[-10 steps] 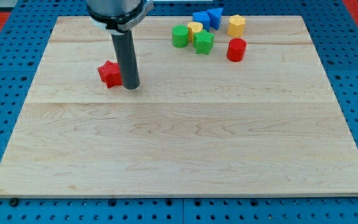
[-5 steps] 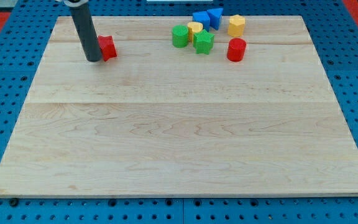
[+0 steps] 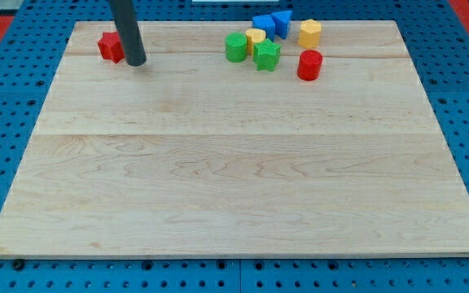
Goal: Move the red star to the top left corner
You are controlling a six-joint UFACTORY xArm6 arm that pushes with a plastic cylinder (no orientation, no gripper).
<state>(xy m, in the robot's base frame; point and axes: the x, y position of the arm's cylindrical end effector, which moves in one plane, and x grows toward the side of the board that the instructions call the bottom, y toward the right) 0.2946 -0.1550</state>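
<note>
The red star (image 3: 110, 46) lies on the wooden board (image 3: 234, 163) near its top left corner. My tip (image 3: 135, 62) rests on the board right against the star's right side, touching it. The dark rod rises from there out of the view's top.
A cluster of blocks sits at the board's top, right of centre: a green cylinder (image 3: 235, 47), a yellow block (image 3: 256, 37), a green star (image 3: 267, 55), a blue cube (image 3: 263, 24), a blue triangle (image 3: 282, 21), a yellow hexagon (image 3: 309, 32) and a red cylinder (image 3: 309, 64).
The red star has moved up and left across the board, from left of centre to near the top left corner. My tip moved with it, ending on the star's right side.
</note>
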